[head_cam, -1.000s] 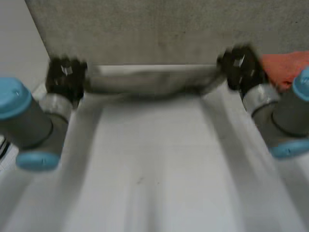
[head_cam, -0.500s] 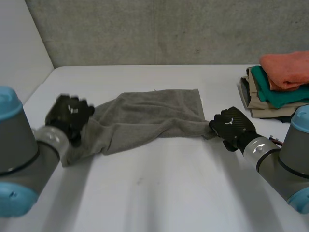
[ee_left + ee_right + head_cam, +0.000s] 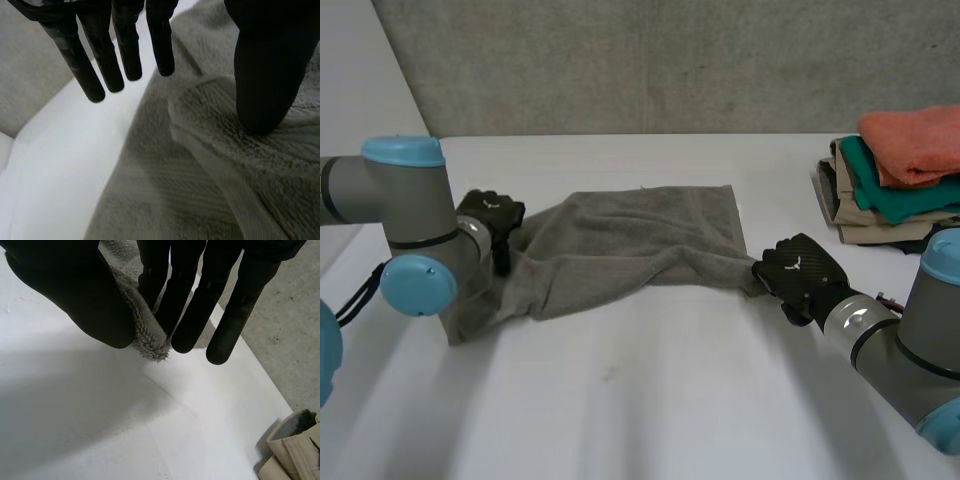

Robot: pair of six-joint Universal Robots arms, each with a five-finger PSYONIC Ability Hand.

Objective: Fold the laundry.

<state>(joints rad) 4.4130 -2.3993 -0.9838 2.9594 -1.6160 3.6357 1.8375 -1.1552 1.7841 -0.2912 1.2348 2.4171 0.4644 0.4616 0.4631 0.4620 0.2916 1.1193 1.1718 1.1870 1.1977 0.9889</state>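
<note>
So, head view: the grey towel (image 3: 620, 250) lies rumpled across the white surface (image 3: 670, 400). The left hand (image 3: 492, 215) is at its left end, the right hand (image 3: 800, 272) at its near right corner, and a stack of folded clothes (image 3: 895, 170) sits off to the right. Left wrist view: fingers (image 3: 100, 65) straight and released over the towel's edge, thumb (image 3: 262, 75) resting on a fold. Right wrist view: thumb and fingers (image 3: 182, 305) pinch the towel's corner.
</note>
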